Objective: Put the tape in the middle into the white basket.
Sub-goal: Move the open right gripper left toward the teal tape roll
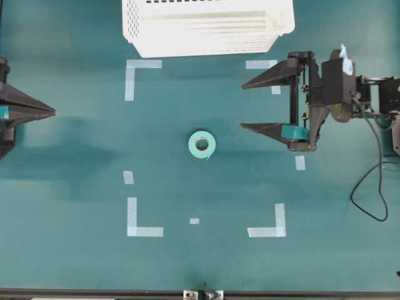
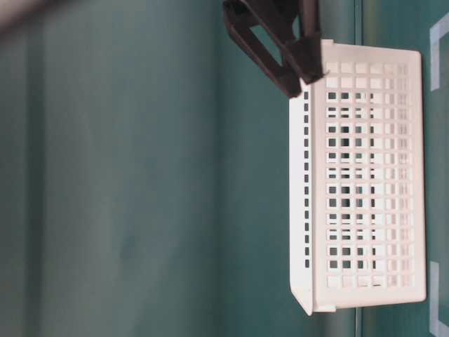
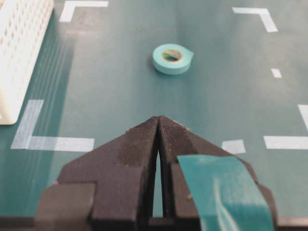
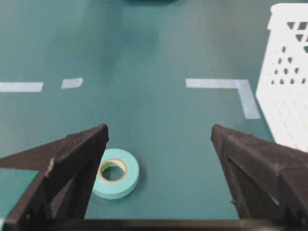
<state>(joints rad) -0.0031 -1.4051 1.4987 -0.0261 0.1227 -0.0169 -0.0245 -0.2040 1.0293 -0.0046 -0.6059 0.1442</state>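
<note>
1. Spreading wide, right gripper (image 4: 159, 137) fingers apart, empty; left gripper (image 3: 158, 126) fingers together.
2. Tape (image 4: 114, 173) — flat on counter (image 1: 75, 262), off-centre toward one finger; risk: knocked aside.
3. White basket (image 1: 208, 28) — beyond, well apart.

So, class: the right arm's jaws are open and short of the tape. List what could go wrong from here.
1. The tape lies flat, so a jaw could push it across the table instead of gripping it.
2. In the wrist view the tape sits off-centre, by one finger of the right gripper, so closing may miss.
3. The basket has tall walls; a low carry could hit them.
</note>
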